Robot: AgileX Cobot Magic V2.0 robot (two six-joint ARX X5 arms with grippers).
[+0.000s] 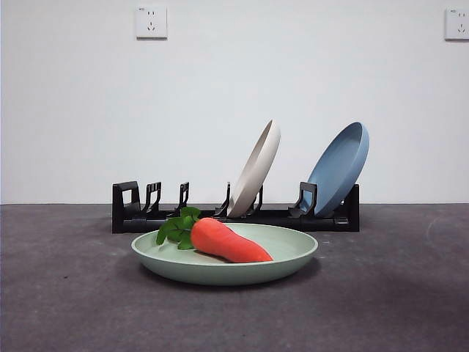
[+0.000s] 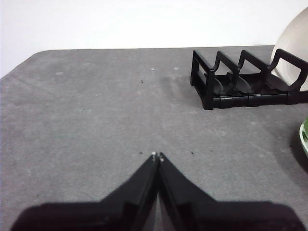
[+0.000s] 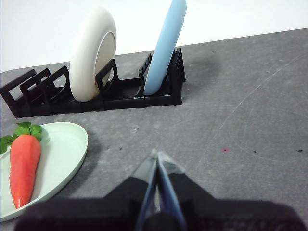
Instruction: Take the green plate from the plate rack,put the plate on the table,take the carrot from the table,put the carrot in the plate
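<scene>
The green plate [image 1: 293,253] lies flat on the table [image 1: 66,293] in front of the plate rack [image 1: 132,213]. On it rests the carrot [image 1: 229,242], leaves toward the rack's left end. The right wrist view shows the same plate [image 3: 65,149] and carrot [image 3: 24,166] off to one side of my right gripper [image 3: 158,155], which is shut and empty above bare table. My left gripper [image 2: 157,156] is shut too, holding nothing, well away from the rack's [image 2: 216,86] empty end. A sliver of the green plate [image 2: 304,137] shows at that view's edge. Neither arm appears in the front view.
A cream-white plate [image 1: 256,169] and a blue plate [image 1: 341,165] lean in the rack's right-hand slots. The rack's left slots hold nothing. A white wall with two sockets [image 1: 151,22] stands behind the table.
</scene>
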